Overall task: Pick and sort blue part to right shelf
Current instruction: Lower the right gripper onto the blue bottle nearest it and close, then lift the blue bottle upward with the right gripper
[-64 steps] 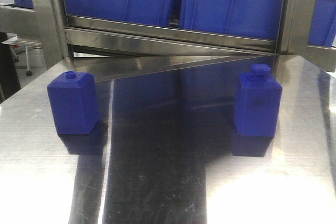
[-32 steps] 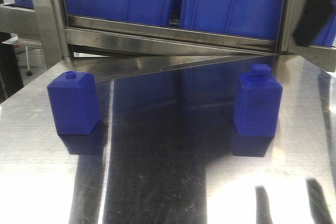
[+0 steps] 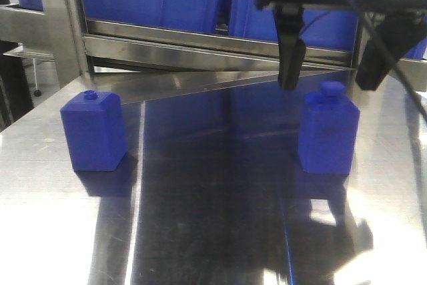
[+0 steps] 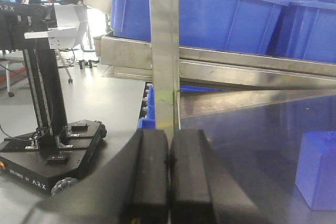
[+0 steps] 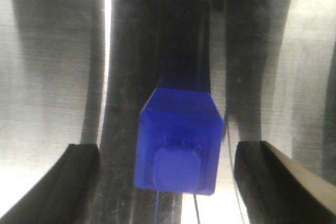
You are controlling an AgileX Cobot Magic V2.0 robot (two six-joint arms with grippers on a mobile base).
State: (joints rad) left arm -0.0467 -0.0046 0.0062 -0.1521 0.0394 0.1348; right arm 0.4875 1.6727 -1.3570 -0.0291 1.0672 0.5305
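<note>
Two blue block-shaped parts with small caps stand on the steel table (image 3: 213, 231): one at the left (image 3: 93, 131), one at the right (image 3: 328, 135). My right gripper (image 3: 327, 86) is open and hangs just above the right part, one finger (image 3: 290, 51) on each side of its cap. In the right wrist view this part (image 5: 178, 140) sits between the spread fingers (image 5: 73, 182), touching neither. My left gripper (image 4: 169, 166) is shut and empty, off the table's left edge, with a blue part (image 4: 317, 169) to its right. It is out of the front view.
A steel shelf rack with large blue bins (image 3: 293, 1) stands behind the table, its lower rail (image 3: 200, 48) just above the table's back edge. A steel upright post (image 4: 164, 51) stands ahead of the left gripper. A black mobile base (image 4: 58, 145) is on the floor at the left.
My right arm has come into the front view from the upper right and dropped over the right blue part with its jaws spread. Both parts have stayed put.
</note>
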